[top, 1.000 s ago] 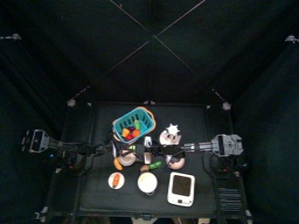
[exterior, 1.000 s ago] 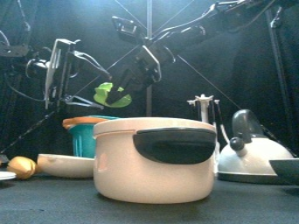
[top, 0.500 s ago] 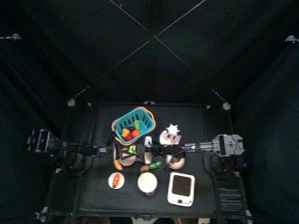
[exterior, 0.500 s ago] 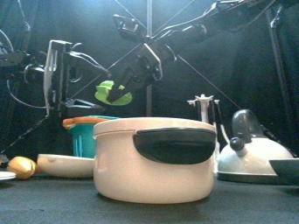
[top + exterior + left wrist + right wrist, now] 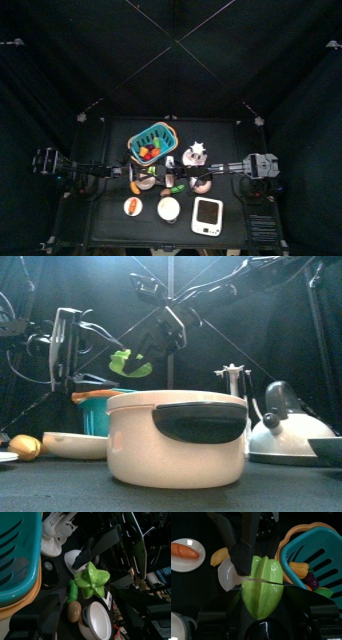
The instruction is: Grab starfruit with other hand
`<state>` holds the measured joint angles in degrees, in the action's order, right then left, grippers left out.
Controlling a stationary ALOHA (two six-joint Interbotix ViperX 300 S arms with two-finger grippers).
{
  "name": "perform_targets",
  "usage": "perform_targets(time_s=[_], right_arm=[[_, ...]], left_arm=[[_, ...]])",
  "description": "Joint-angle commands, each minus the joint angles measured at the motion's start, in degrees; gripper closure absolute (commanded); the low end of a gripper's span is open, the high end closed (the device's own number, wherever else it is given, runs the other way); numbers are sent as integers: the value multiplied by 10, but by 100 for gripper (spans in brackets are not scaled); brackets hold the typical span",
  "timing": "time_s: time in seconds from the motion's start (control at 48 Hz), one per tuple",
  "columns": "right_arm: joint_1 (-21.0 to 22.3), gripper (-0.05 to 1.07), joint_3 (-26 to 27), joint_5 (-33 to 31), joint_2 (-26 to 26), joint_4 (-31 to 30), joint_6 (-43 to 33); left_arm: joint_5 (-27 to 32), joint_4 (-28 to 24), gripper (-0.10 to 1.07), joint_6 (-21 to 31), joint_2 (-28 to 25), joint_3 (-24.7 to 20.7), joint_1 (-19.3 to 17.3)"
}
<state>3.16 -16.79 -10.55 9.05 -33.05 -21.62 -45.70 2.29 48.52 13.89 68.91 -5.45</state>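
The green starfruit (image 5: pixel 130 361) hangs in the air in front of the teal basket (image 5: pixel 99 407), left of the table's middle. My right gripper (image 5: pixel 263 583) is shut on it, with its two jaws pressing the starfruit (image 5: pixel 263 587) from either side. In the front view the right arm reaches across from the upper right to the fruit. My left gripper (image 5: pixel 64 354) hangs a short way left of the fruit, open and empty. The left wrist view shows the starfruit (image 5: pixel 92 581) ahead, held by the other arm's black finger (image 5: pixel 93 552).
A white open pot (image 5: pixel 175 438) with a black handle stands large at the front, with a kettle (image 5: pixel 289 426) to its right. A white bowl (image 5: pixel 75 444) and a yellow fruit (image 5: pixel 24 446) lie at the left. A white utensil stand (image 5: pixel 198 150) stands behind.
My left gripper has drifted slightly to the right, closer to the starfruit. The right gripper and the fruit have stayed nearly where they were.
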Motion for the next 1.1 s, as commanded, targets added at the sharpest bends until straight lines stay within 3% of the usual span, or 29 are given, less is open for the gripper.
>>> perform_targets(time_s=[0.0,0.271,0.708,1.083], right_arm=[[-2,37,6,4,-25,1,0],[-3,37,6,4,-23,2,-1],[-4,37,4,5,-22,3,-1],[-3,39,-5,5,-24,10,-1]], left_arm=[[-5,-4,-2,0,-1,-13,-4],[-6,-5,9,0,-1,-16,-12],[-6,-6,42,0,-1,-21,-14],[-5,-3,44,0,4,-4,-17]])
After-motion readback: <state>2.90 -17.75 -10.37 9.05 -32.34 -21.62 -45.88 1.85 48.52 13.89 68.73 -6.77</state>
